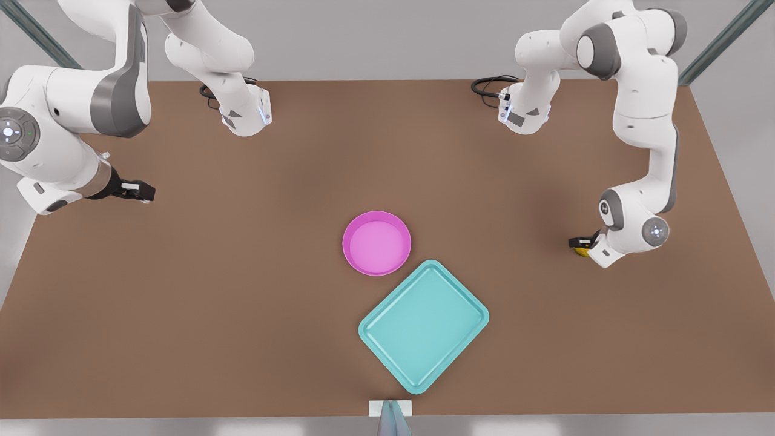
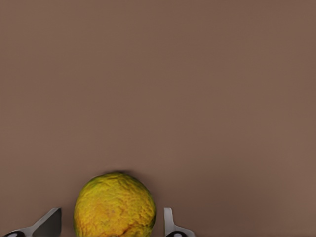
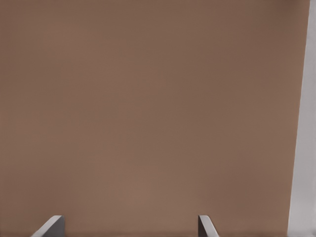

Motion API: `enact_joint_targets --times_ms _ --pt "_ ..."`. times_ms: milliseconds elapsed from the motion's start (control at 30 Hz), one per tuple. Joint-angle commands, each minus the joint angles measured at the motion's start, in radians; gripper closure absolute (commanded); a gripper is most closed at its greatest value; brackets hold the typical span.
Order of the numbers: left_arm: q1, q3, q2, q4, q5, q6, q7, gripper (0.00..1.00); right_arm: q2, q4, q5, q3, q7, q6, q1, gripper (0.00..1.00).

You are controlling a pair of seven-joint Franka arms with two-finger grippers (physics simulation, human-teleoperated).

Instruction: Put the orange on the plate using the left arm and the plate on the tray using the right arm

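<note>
The orange (image 1: pixel 582 251) lies on the brown table at the front view's right, yellow with a greenish tinge. My left gripper (image 1: pixel 578 243) is low over it and open. In the left wrist view the orange (image 2: pixel 114 205) sits between the two fingers of the gripper (image 2: pixel 111 217), with a small gap on each side. The pink plate (image 1: pixel 348 242) rests near the table's middle, holding nothing. The turquoise tray (image 1: pixel 424 324) lies just in front of it, turned diagonally. My right gripper (image 1: pixel 145 192) hovers open at the front view's left, over bare table (image 3: pixel 129 222).
Both arm bases (image 1: pixel 245 115) (image 1: pixel 524 112) stand at the back edge with cables. A small white and grey object (image 1: pixel 390 409) sits at the front edge. The table's pale edge (image 3: pixel 302 118) shows in the right wrist view.
</note>
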Motion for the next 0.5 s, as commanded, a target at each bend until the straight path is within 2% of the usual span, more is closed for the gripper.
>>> enact_joint_targets --times_ms 0,200,267,400,467 --pt "0.001 0.0 0.007 0.001 0.002 0.011 0.042 0.0 -0.001 0.0 -0.002 0.0 0.005 -0.003 -0.001 0.0" --pt "0.001 -0.001 0.019 0.002 -0.002 0.018 0.042 0.0 -0.001 0.0 -0.002 0.001 0.003 -0.004 -0.001 0.0" --pt "0.001 -0.001 0.019 0.002 -0.002 0.018 0.042 0.27 -0.001 0.002 0.0 0.001 0.003 -0.006 -0.001 0.0" --pt "0.001 -0.001 0.018 0.004 -0.002 0.017 0.041 0.27 0.0 0.0 -0.002 0.0 0.0 -0.004 -0.001 0.0" --pt "0.001 -0.008 0.013 0.004 -0.003 0.014 0.03 0.36 0.004 0.0 -0.002 -0.005 0.0 -0.004 -0.001 0.0"
